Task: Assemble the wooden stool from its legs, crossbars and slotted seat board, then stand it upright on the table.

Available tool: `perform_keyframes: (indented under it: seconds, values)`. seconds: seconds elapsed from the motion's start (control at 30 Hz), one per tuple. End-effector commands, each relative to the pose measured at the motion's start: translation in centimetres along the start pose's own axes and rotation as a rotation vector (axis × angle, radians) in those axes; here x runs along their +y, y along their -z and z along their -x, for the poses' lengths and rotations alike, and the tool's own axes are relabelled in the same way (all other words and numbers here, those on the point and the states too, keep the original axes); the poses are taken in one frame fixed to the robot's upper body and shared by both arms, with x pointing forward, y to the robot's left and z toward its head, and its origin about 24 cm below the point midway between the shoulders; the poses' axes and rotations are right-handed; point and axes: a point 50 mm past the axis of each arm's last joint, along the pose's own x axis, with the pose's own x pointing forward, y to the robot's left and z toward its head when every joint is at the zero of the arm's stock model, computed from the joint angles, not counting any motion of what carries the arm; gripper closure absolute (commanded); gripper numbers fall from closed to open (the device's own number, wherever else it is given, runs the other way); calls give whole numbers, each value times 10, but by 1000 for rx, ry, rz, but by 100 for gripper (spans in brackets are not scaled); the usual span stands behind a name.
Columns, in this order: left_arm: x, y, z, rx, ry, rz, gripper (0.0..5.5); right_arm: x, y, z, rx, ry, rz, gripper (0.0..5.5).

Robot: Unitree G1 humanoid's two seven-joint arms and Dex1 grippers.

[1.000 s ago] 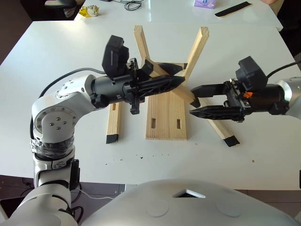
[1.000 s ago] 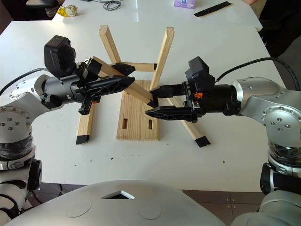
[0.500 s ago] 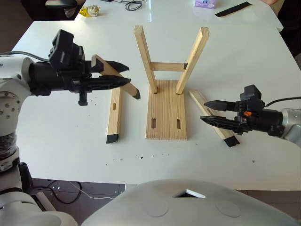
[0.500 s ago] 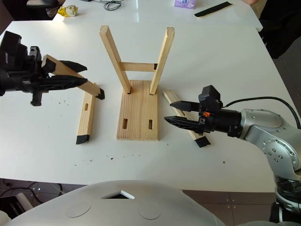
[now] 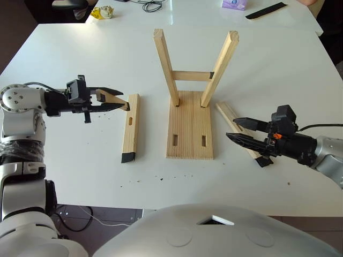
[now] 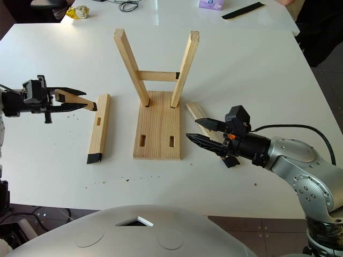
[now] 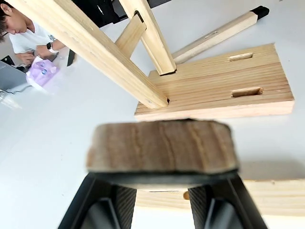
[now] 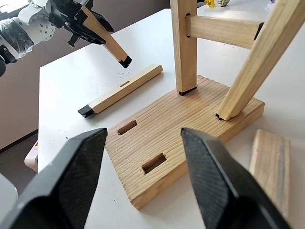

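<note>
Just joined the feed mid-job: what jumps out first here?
The seat board in the middle of the table, two legs and a crossbar already slotted in, two slots empty. The left gripper holds a wooden piece at the left; the right gripper hangs open over a loose leg beside the board.

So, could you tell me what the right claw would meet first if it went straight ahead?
Probably the seat board, near its empty slots, though the right claw may pass just above it.

This looks like an office or lab workroom: white tables point(image 5: 59, 51) pushed together, cables point(image 5: 151, 5) and a purple packet point(image 5: 234, 4) on the far one, a chair point(image 5: 68, 4) behind.
</note>
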Motion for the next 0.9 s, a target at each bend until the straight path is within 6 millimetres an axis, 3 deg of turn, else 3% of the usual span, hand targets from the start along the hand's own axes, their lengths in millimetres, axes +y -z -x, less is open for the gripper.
perform_keyframes:
  seconds: [0.03, 0.43, 0.9]
  values:
    - [-1, 8, -5, -14, 19, 38, 420, -1, 1, -2, 18, 13, 33, 265]
    - [-22, 26, -4, 33, 63, 113, 420, -1, 4, -3, 41, 9, 44, 265]
    - [-35, 28, -3, 74, 157, 149, 420, -1, 9, -5, 51, 41, 48, 265]
